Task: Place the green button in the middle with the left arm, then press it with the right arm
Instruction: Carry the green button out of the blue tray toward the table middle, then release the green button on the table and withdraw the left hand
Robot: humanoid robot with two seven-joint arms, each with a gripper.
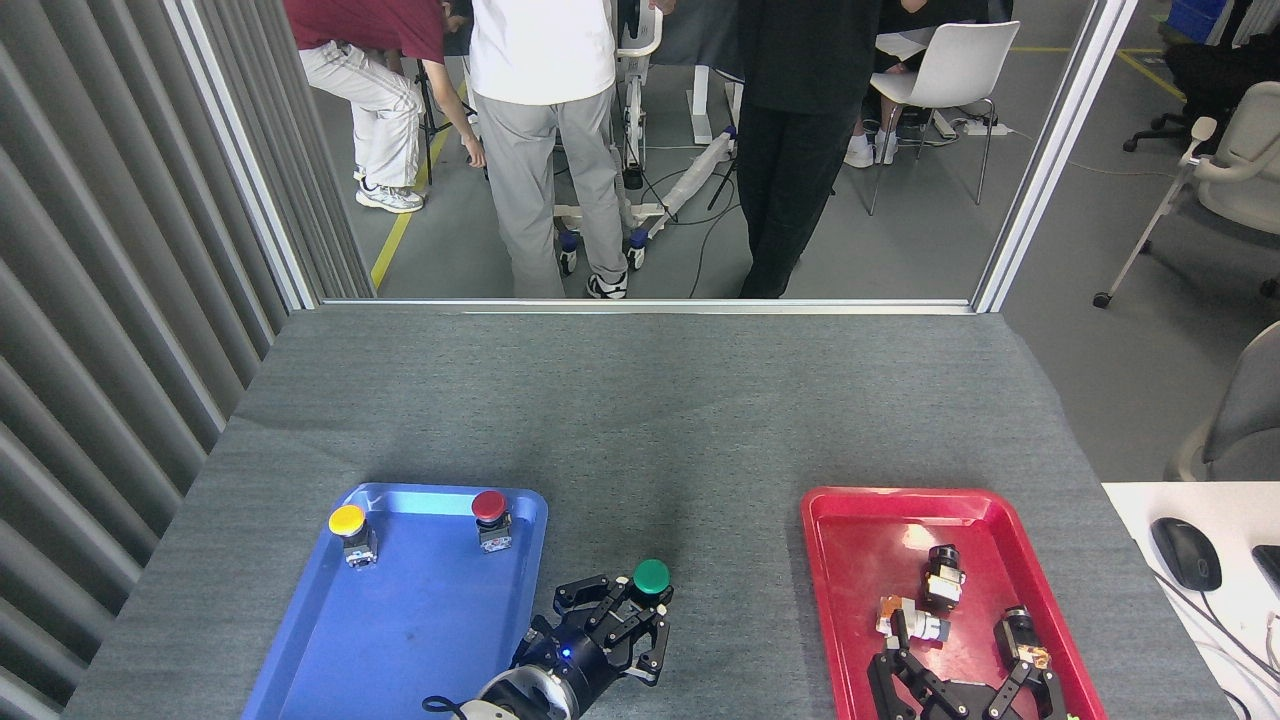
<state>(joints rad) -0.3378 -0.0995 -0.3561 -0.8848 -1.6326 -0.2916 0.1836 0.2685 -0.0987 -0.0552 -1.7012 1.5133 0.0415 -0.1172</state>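
Two steps make up this task, and the first is judged to be in hand: the left gripper [632, 632] holds the green button [651, 577] by its base, fingers closed around it, green cap upright. The button sits over the grey cloth [640, 420] just right of the blue tray [400, 620], between it and the red tray [860, 540], low near the table's front edge. Whether it rests on the cloth cannot be told. Next move calls for setting it down squarely and releasing. The right gripper [965, 675] stands spread open above the red tray, holding nothing, well apart from the button.
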